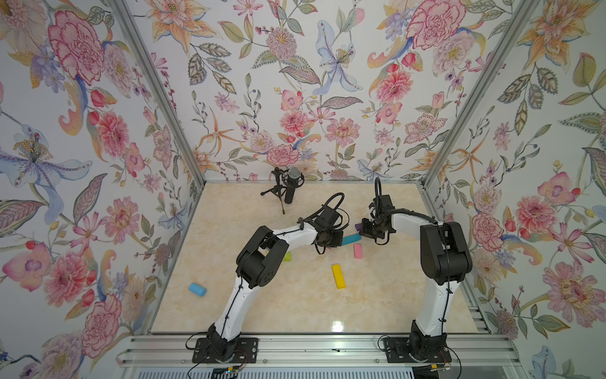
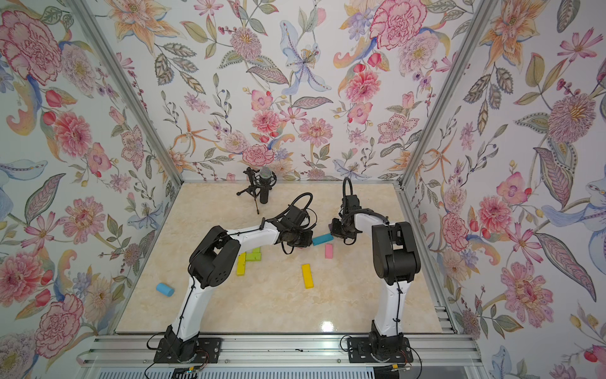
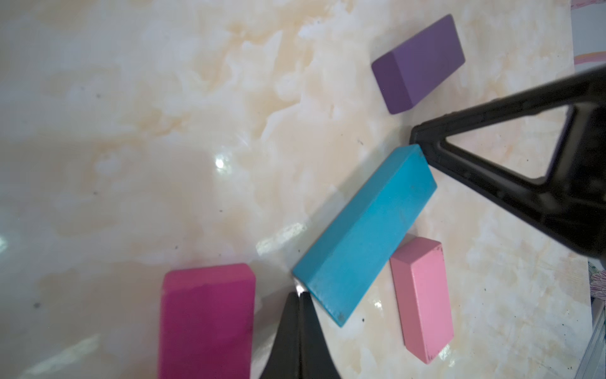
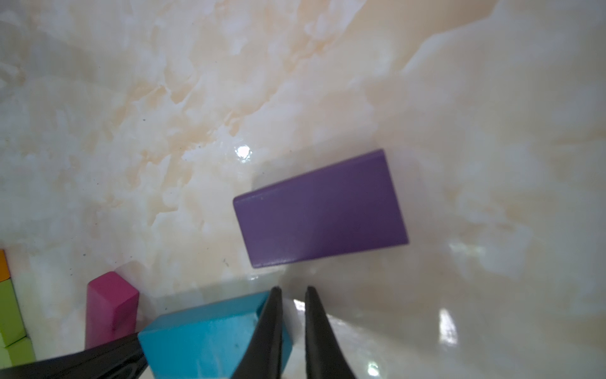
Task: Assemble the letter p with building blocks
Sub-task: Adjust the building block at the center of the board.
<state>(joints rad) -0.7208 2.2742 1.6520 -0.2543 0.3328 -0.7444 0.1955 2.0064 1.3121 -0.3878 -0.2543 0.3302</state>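
Note:
A long teal block point(image 3: 367, 229) lies flat at mid-table, seen in both top views point(image 1: 351, 239) point(image 2: 323, 239). My left gripper point(image 3: 300, 294) is shut and empty, its tips against one end corner of that block. My right gripper point(image 4: 292, 290) stands at the opposite end, jaws a narrow gap apart with nothing between them, one finger point(image 3: 426, 144) touching the block. A purple block point(image 4: 321, 210) lies just beyond it. A pink block point(image 3: 423, 295) and a magenta block point(image 3: 206, 321) lie on either side of the teal one. A long yellow block point(image 1: 338, 276) lies nearer the front.
Lime green blocks point(image 2: 253, 255) and a yellow block point(image 2: 241, 263) lie joined beside the left arm's elbow, partly hidden by it; an orange block point(image 4: 2, 269) shows at their edge. A blue cylinder point(image 1: 197, 289) lies front left. A black microphone point(image 1: 290, 188) on a tripod stands at the back.

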